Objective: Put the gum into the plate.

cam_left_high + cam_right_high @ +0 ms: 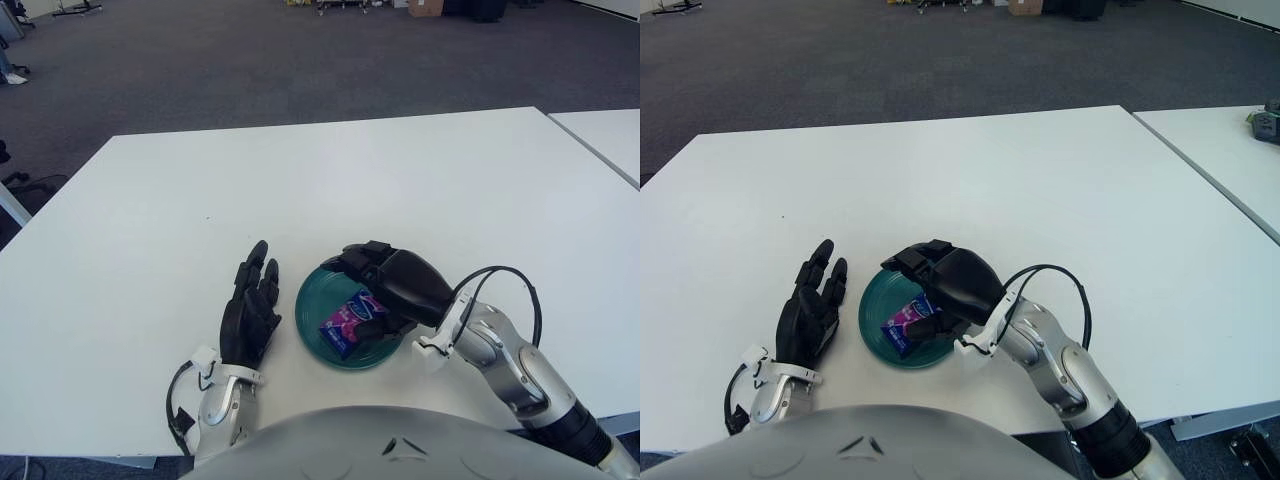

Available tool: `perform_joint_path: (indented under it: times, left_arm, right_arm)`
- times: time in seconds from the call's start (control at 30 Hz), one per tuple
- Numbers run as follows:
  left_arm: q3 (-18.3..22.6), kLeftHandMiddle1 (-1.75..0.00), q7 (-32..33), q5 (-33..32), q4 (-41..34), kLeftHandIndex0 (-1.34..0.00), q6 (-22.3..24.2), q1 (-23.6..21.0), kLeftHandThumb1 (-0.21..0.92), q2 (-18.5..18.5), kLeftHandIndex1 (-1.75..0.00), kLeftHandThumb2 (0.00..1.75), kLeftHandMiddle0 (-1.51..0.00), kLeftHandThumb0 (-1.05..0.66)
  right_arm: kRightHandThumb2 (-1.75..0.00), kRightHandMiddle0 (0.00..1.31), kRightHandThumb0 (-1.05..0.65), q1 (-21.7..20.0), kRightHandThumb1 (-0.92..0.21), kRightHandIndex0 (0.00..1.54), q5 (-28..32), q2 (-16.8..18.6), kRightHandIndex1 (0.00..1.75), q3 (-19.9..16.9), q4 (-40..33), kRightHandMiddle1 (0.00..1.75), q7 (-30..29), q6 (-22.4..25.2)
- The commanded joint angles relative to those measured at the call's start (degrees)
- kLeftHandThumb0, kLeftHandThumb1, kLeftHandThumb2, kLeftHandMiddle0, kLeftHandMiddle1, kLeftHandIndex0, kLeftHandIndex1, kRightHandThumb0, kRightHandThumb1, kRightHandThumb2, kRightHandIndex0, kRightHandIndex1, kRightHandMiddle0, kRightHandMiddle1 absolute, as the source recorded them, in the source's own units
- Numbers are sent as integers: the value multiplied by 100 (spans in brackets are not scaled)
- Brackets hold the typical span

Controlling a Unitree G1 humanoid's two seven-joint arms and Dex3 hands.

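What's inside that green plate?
A pink-and-blue gum packet lies inside the green plate. The right hand shows above the plate's right side and covers that part. The left hand shows left of it.

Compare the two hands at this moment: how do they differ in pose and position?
The left hand is held up beside the teal plate, fingers extended, holding nothing; the right hand hovers curled over the plate by the gum, which lies in it. Both are black with silver forearms.
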Motion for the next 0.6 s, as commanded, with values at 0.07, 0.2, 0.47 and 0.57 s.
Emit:
perform_joint_path:
  times: [0.07,0.2,0.47,0.57]
  left_arm:
    - [51,-1,-104,-343,238,0,252,71,92,-90,-37,85,-5,-105]
    - [86,-1,-151,-600,223,0,372,93,92,-162,-44,81,-6,-105]
    - [82,0,-20,-378,227,0,222,96,92,-143,-48,80,-6,-105]
    - [48,0,25,-168,213,0,91,154,92,-106,-46,81,-6,-105]
  right_arm:
    - [-89,0,-103,390,-92,28,1834,636,0,-645,188,55,-34,594]
    - [-81,0,-99,217,-92,29,3150,1394,1,-1211,1278,60,-291,709]
    - [-70,3,-92,279,-92,48,5686,2515,8,-2391,1908,84,-295,1046]
    - [-64,4,-90,282,-92,53,5873,2641,10,-2522,1745,88,-524,1346]
